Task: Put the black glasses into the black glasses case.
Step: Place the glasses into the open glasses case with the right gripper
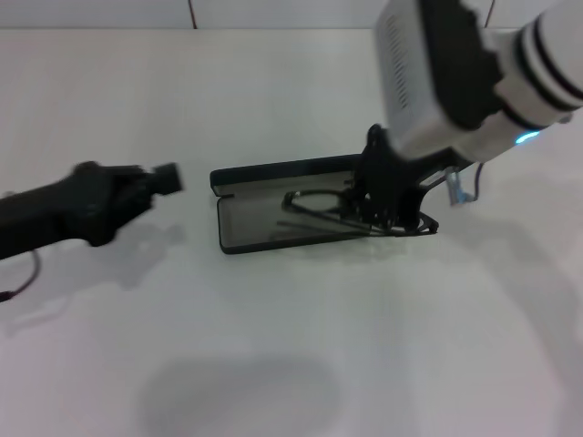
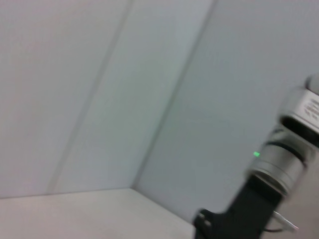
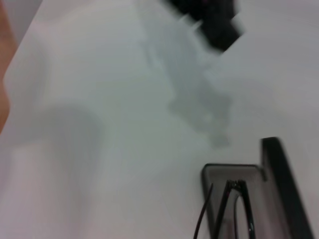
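White worktop [image 1: 273,364] carries the black glasses case [image 1: 264,228] lying open, its grey lining showing. Above it hang the black glasses [image 1: 314,208] — thin frame, slim temples. Right hand [image 1: 387,214] is holding them. Left hand [image 1: 164,177] hovers aside — its grip unclear.

Bare white lab tabletop [image 1: 273,346]

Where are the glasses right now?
In the head view the black glasses hang over the right half of the open black glasses case, mid-table, held by the right claw.
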